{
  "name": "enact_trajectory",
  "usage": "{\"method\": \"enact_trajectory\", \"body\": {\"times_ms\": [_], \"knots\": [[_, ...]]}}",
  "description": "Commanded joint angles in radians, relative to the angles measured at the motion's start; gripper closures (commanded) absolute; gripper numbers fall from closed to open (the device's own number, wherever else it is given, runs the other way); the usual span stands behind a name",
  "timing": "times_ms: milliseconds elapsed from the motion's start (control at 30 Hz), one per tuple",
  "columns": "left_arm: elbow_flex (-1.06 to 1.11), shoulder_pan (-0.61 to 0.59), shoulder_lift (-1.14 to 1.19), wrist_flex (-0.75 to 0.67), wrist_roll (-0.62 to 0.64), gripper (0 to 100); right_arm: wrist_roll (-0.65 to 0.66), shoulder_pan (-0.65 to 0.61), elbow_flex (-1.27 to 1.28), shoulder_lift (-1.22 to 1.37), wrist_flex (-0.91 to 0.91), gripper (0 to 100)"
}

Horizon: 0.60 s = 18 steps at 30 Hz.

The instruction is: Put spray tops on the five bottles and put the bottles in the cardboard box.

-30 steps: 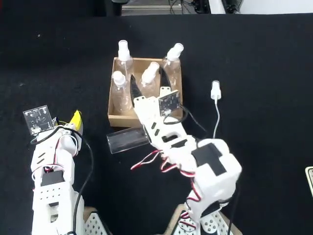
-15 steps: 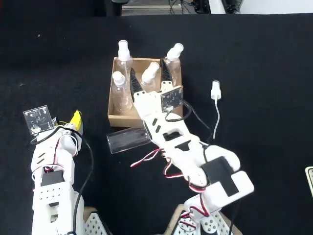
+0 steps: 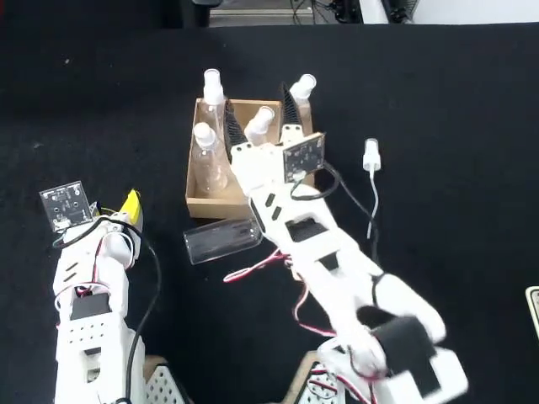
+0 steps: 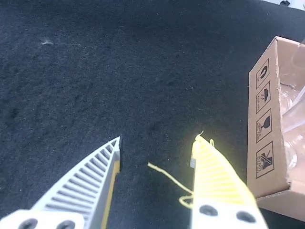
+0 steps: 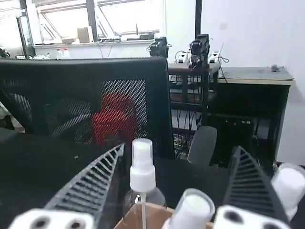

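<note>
The cardboard box [image 3: 200,204] holds several clear bottles with white spray tops, such as the ones at the back left [image 3: 211,86] and back right [image 3: 301,88]. My right gripper [image 3: 263,119] hangs open over the box, its dark fingers either side of a middle bottle's top [image 3: 259,123] without gripping it. The right wrist view shows an upright spray top [image 5: 142,167] between the open fingers. A topless clear bottle [image 3: 221,240] lies on its side in front of the box. A loose spray top [image 3: 371,156] lies to the right. My left gripper [image 4: 157,143] is open and empty, left of the box [image 4: 266,119].
The black cloth table [image 3: 455,101] has free room on the right and far left. The loose spray top's thin tube [image 3: 371,210] trails toward the front. A pale object [image 3: 533,305] sits at the right edge. A mesh office chair [image 5: 86,109] stands behind the table.
My right arm has lifted its open gripper higher over the box. The left arm has kept still.
</note>
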Motion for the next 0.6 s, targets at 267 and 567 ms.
{"method": "enact_trajectory", "body": {"times_ms": [267, 567], "knots": [[-0.012, 0.007, -0.014, -0.021, -0.005, 78, -0.009, 0.026, -0.005, -0.516, 0.512, 70.5], [0.001, 0.007, -0.014, -0.023, -0.006, 78, -0.129, 0.330, -0.025, -0.963, 1.030, 89.6]]}}
